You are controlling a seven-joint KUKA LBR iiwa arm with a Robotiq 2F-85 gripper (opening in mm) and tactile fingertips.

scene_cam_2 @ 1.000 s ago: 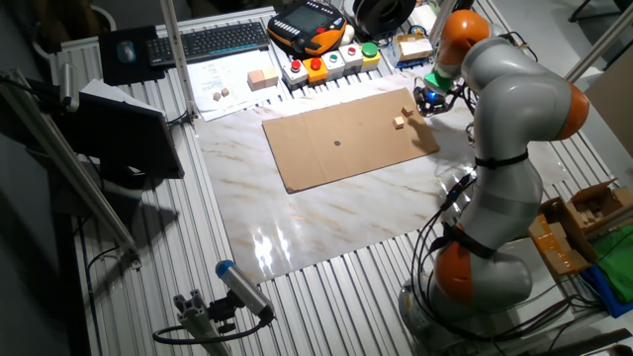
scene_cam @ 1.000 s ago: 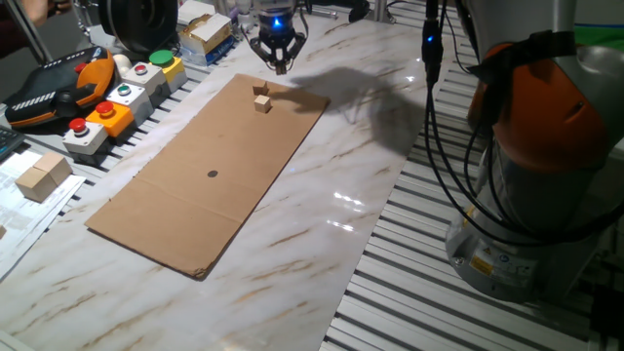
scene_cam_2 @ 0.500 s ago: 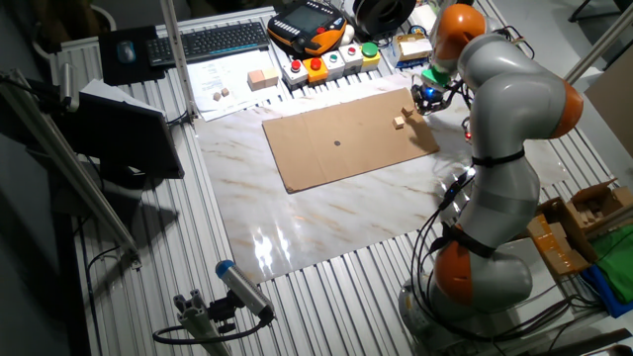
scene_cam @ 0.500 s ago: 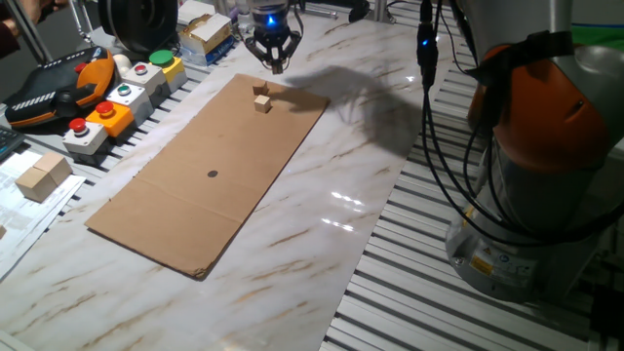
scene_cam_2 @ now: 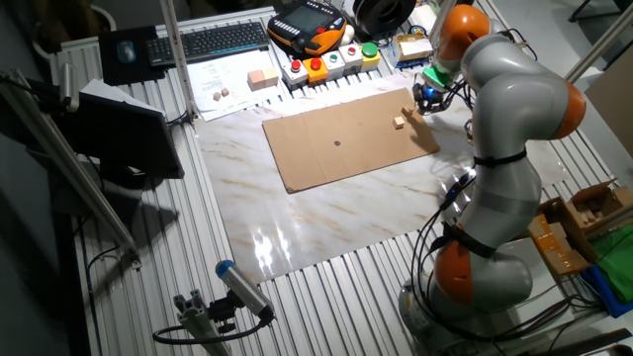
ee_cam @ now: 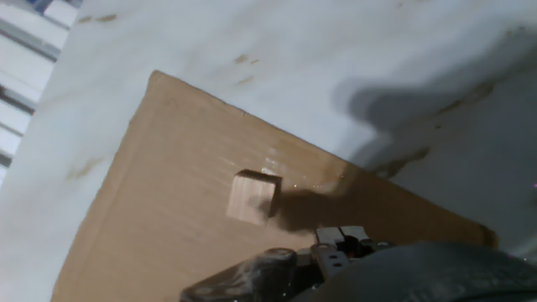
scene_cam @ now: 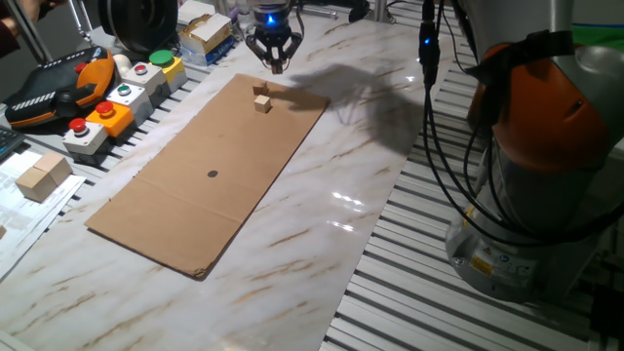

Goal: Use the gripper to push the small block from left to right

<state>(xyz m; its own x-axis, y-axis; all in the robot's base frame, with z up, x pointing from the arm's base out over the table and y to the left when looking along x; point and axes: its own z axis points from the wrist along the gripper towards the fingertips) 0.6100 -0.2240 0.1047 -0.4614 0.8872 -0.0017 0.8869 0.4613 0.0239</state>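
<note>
The small block (scene_cam: 261,100) sits on the cardboard sheet (scene_cam: 210,171) just below the gripper (scene_cam: 276,66), whose fingers are pinched together, holding nothing.

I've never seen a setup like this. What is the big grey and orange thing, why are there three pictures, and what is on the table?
The grey and orange thing is a robot arm. At its end is a small black claw, the gripper, with a blue light above it. Two pictures come from fixed cameras on different sides of the table; the third comes from a camera on the hand, looking down past the fingers. On the marble tabletop lies a flat sheet of cardboard, and near its far corner sits a small wooden block. The gripper holds nothing; it hangs close to the block, fingers seemingly closed together. Coloured push buttons stand alongside.
</note>
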